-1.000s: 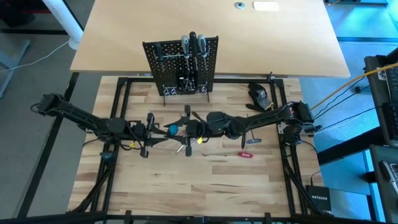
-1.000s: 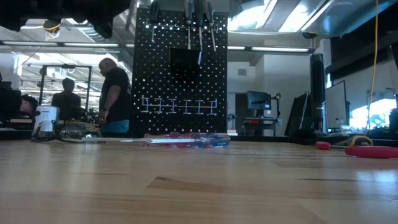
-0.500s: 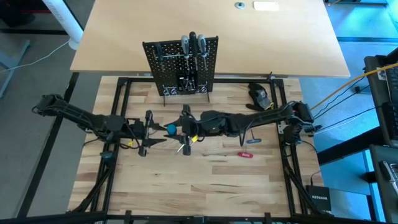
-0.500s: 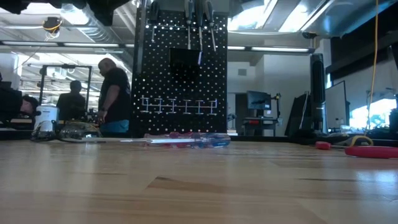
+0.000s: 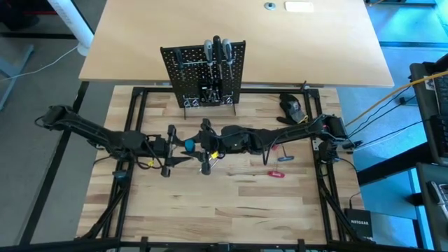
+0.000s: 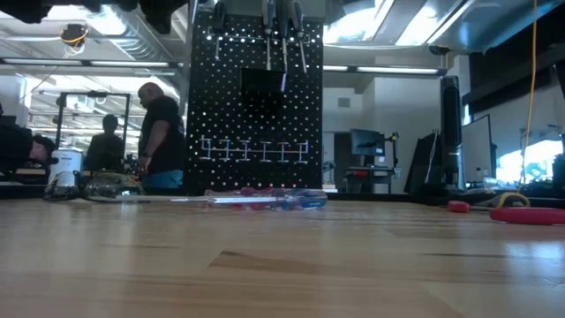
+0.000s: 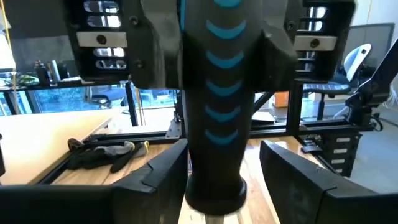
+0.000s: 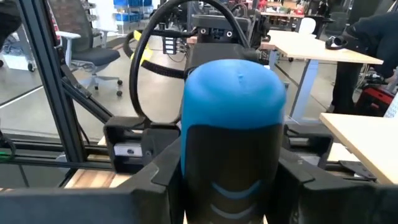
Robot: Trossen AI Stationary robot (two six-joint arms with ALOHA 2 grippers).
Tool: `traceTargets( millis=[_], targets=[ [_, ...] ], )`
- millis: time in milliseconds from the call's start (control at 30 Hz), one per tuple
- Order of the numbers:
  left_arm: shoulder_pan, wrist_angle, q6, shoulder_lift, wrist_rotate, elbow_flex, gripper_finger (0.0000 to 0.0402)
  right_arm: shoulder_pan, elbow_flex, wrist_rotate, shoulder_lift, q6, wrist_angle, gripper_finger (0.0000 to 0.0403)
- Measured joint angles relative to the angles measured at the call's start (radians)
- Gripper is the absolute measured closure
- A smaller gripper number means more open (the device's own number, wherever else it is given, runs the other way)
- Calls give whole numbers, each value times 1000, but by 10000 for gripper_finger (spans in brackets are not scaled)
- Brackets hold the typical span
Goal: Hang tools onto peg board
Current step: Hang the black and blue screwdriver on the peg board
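**Two grippers at one screwdriver, mid-table**

Two grippers of mine meet above the middle of the wooden table (image 5: 231, 199), in front of the peg board (image 5: 204, 74). My right gripper (image 5: 207, 148) is clamped on a screwdriver (image 5: 191, 145) with a black handle and a blue end cap. In the right wrist view the handle (image 8: 233, 134) fills the space between my two dark fingers (image 8: 158, 171), which press against its sides, with the blue cap on top.

My left gripper (image 5: 173, 145) sits just beside that blue cap. Its fingers (image 7: 158, 180) stand apart on either side of the handle (image 7: 214, 106), with a visible gap on each side; they are not closed on it.

Handle axis: the blue cap points up, so the handle stands upright between the two grippers. The silver shaft shows only as a short bright sliver below the handle in the left wrist view, pointing down.

Peg board: upright at the far edge of the table, with several tools (image 5: 217, 50) hanging at its top, shafts pointing down (image 6: 283, 40).

Other items:
- A red-handled tool (image 5: 275, 173) lies flat on the table under my right arm.
- More tools (image 6: 265, 200) lie flat in front of the board's foot in the low view.
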Motion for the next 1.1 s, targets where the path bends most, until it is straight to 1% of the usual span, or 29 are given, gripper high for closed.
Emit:
traceTargets(
  millis=[167,233,300,367,400,467,500,600,667,767,833,900,967,1100],
  targets=[
    [7,-2,8,27,-1,37,215,2,0,0,1,0,-2,256],
    [13,-40,2,32,0,60,218,2,0,0,1,0,-12,256],
    [20,-106,-7,32,0,78,232,2,0,-1,1,0,-16,256],
    [26,-156,-11,32,0,93,255,2,0,0,1,0,-15,254],
    [30,-175,-11,32,1,96,269,2,0,0,1,-1,-15,247],
    [34,-187,-5,32,2,99,297,2,0,0,1,-1,-13,220],
    [34,-186,5,33,2,99,301,2,0,0,1,0,-11,204],
    [34,-175,28,26,2,99,301,2,0,0,-3,1,-14,159],
    [34,-177,35,13,-2,99,301,2,-2,0,-19,-4,-41,137],
    [34,-188,44,-21,-36,99,301,3,-2,0,-86,-4,-103,114],
    [34,-210,61,-60,-80,99,301,11,0,9,-150,2,-189,106],
    [34,-244,77,-104,-144,99,301,22,1,51,-208,22,-294,103],
    [37,-269,108,-144,-218,99,301,49,0,126,-256,31,-414,102],
    [89,-290,158,-199,-388,99,301,130,0,358,-327,76,-646,101]
  ],
)
